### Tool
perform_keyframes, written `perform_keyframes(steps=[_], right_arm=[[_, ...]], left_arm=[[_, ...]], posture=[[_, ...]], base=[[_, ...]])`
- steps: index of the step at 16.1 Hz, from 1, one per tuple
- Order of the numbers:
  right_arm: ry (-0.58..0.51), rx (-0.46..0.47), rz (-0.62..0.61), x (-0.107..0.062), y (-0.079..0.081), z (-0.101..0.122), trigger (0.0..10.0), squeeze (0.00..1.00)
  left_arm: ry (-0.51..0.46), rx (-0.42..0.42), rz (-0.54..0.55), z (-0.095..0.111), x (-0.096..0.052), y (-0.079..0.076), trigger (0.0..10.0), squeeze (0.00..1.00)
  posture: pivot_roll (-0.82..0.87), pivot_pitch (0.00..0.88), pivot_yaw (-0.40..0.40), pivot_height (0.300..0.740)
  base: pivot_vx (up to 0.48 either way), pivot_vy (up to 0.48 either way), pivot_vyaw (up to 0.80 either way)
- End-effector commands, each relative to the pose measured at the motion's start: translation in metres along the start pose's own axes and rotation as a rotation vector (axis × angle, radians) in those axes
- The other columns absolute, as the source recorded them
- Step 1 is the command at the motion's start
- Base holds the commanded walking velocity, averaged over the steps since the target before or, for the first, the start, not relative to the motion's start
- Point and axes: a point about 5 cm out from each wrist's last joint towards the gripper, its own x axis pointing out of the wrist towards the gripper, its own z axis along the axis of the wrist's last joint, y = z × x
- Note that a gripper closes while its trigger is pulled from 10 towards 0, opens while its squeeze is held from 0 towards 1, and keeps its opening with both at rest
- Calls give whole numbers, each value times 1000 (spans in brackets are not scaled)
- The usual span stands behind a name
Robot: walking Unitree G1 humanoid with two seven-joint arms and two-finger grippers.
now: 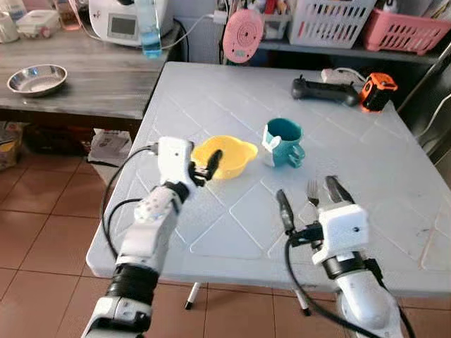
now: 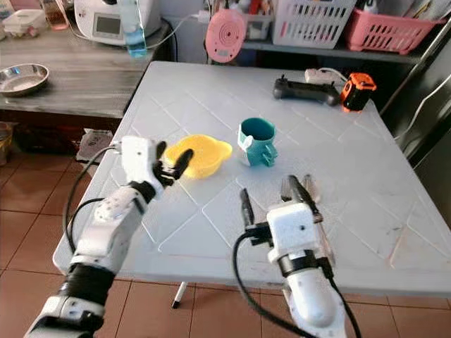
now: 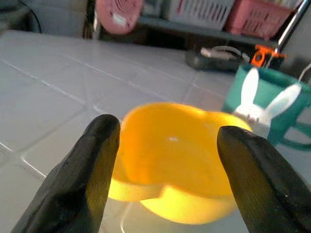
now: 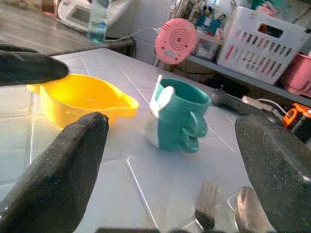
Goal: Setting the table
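A yellow bowl [image 1: 227,155] sits near the middle of the white table [image 1: 204,91]. A teal mug [image 1: 283,143] with a white bunny on it stands just to its right. My left gripper [image 1: 205,167] is open at the bowl's left rim; in the left wrist view the bowl [image 3: 175,155] lies just beyond the two fingers. My right gripper [image 1: 311,199] is open low over the table near the front edge, above a fork [image 1: 313,191]. In the right wrist view, the fork [image 4: 206,204] and a spoon [image 4: 249,213] lie side by side between its fingers.
A black controller [image 1: 324,90] and an orange tape measure [image 1: 378,91] lie at the table's far right. Behind are a pink round device [image 1: 243,35] and baskets on a shelf. A wooden counter to the left holds a steel bowl [image 1: 36,79] and a bottle [image 1: 149,32].
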Motion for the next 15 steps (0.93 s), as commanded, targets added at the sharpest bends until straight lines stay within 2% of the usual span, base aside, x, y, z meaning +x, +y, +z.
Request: perform_keyframes(steps=[1, 3, 4, 6, 9, 10, 12, 13, 15], right_arm=[[8, -6, 14, -4, 2, 3, 10000, 0], [15, 8, 40, -7, 5, 6, 10000, 0], [12, 23, 78, -10, 7, 13, 10000, 0], [-8, 23, 90, -10, 4, 23, 10000, 0], [-3, 8, 70, -11, 0, 22, 10000, 0], [3, 9, 75, -11, 0, 23, 10000, 0], [9, 8, 96, -11, 2, 23, 10000, 0], [13, 6, 103, -10, 2, 23, 10000, 0], [15, 6, 104, -10, 2, 22, 10000, 0]], left_arm=[[38, 4, -6, -2, 5, -2, 10000, 0], [40, -8, 3, 0, 9, -1, 10000, 0], [48, -39, 27, 5, 16, 2, 10000, 0], [25, -58, 42, 16, 21, 4, 10000, 0], [-38, -63, 72, 37, 27, 7, 10000, 0], [-35, -52, 82, 39, 28, 9, 10000, 0], [34, -14, 109, 33, 28, 18, 10000, 0], [101, -15, 134, 24, 26, 27, 10000, 1000], [105, -15, 122, 23, 24, 31, 10000, 1000]], posture=[[120, 134, -26, 740], [99, 145, -10, 740], [88, 149, -2, 740], [80, 151, 1, 740], [80, 150, 2, 740], [82, 148, 1, 740], [86, 148, 1, 740], [89, 149, -2, 740], [89, 149, -2, 740]], base=[[0, 0, 0], [0, 0, 0], [0, 0, 0], [0, 0, 0], [0, 0, 0], [0, 0, 0], [0, 0, 0], [0, 0, 0], [0, 0, 0]])
